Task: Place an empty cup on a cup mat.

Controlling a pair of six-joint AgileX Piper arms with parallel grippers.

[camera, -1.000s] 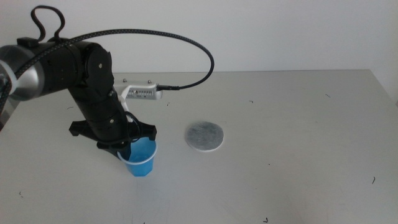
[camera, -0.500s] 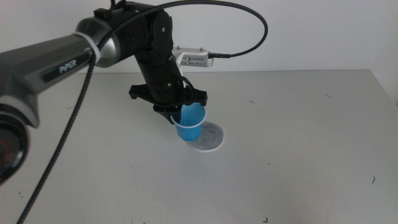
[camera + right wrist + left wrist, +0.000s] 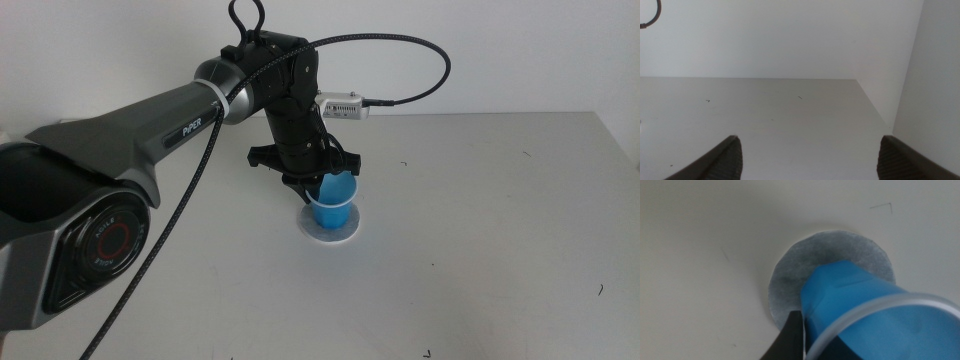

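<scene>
Holding the cup [image 3: 333,200] over the cup mat [image 3: 331,233] with the left gripper [image 3: 322,187]; that's the short version.

Middle view: left arm reaches in from the left side of the picture, wrist over the middle of the bench [image 3: 480,210]. The gripper is clamped on the cup's rim, one jaw inside, one outside as far as I can see. Cup is upright, maybe slightly tilted, base down on or just above the mat. The mat's grey surface and white edge show around the cup's foot. I can't tell if the base is touching. A rim grip makes sense here: it leaves the base free to seat flat.

Left wrist view: one dark jaw against the blue wall just below the white rim. The cup's base sits inside the grey disc's outline, a bit off-centre toward the jaw side, with grey showing around most of it. The cup looks empty, with light blue inside.

Right wrist view: right gripper [image 3: 807,156] parked, jaws wide apart, holding nothing, looking across bare bench toward the wall. It's not in the middle view.

My read: placement is nearly done. What's left is to confirm contact, open the left gripper and lift straight up. Risk: the inner jaw drags the rim on the way out and tips the light cup off the mat.
</scene>
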